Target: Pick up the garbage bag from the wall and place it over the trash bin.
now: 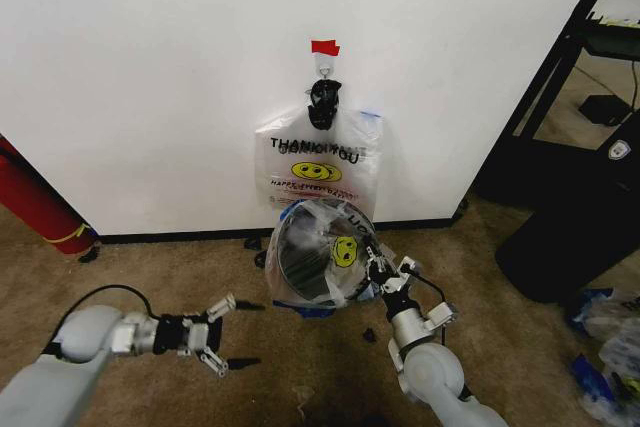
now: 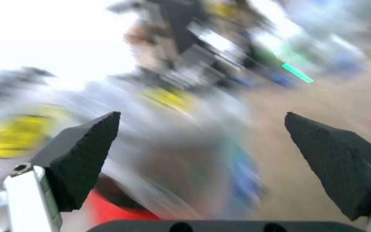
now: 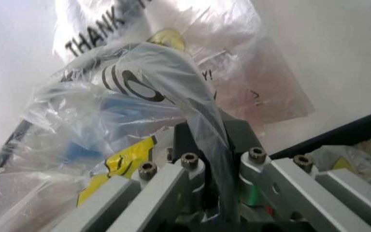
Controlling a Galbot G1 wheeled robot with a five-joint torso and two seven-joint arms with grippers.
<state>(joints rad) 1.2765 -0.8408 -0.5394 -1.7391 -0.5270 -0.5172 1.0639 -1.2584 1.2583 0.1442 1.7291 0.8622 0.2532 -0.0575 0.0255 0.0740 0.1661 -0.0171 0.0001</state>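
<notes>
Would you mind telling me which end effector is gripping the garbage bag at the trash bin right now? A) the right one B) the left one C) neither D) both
A: the right end effector is shut on a strip of the garbage bag at the trash bin, while the left end effector hangs open over the carpet, apart from it.

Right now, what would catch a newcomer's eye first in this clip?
The garbage bag, with its yellow smiley, is draped over the trash bin on the carpet at the foot of the wall. The right gripper is shut on a twisted strip of it at the bin's right rim. Above, another THANK YOU bag hangs from a hook under red tape, while the left gripper hovers open to the bin's left.
</notes>
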